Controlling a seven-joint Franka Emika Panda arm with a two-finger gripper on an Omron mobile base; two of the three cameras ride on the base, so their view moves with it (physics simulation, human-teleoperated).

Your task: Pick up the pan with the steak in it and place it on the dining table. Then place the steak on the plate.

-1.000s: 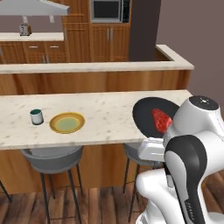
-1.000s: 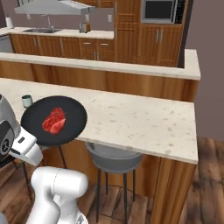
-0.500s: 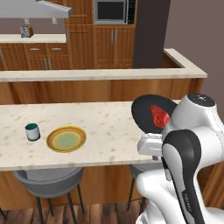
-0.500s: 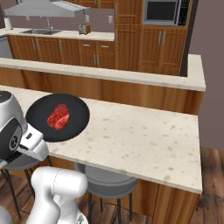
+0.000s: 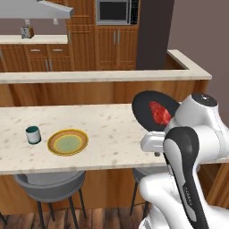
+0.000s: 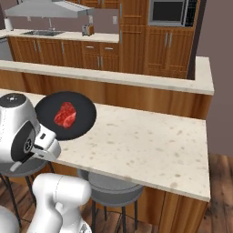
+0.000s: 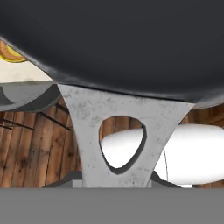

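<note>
Left base view: the pan (image 5: 154, 115) hangs above the dining table (image 5: 107, 129), tilted so its black inside faces the camera, with the steak (image 5: 159, 113) lying inside it toward the right. Part of the pan's rim is hidden behind the white arm. The gripper's fingertips cannot be made out; it is closed tight on the pan's metallic handle end (image 7: 117, 131), which rises straight ahead of the hand camera.

Measured from the pan, the plate (image 5: 68, 142) lies on the table well to the left and apart from it, and a small white and dark-green cup (image 5: 32, 134) stands just beyond the plate, further left. Bare stone runs between pan and plate. A raised wooden ledge (image 5: 103, 77) walls the table's far side behind the pan.

From the right base camera, the pan (image 6: 66, 115) is seen over the table top, and to its right a broad stretch of table top (image 6: 150, 145) is free out to the end corner. Grey stools (image 6: 113, 191) stand below the pan, under the table's edge.
</note>
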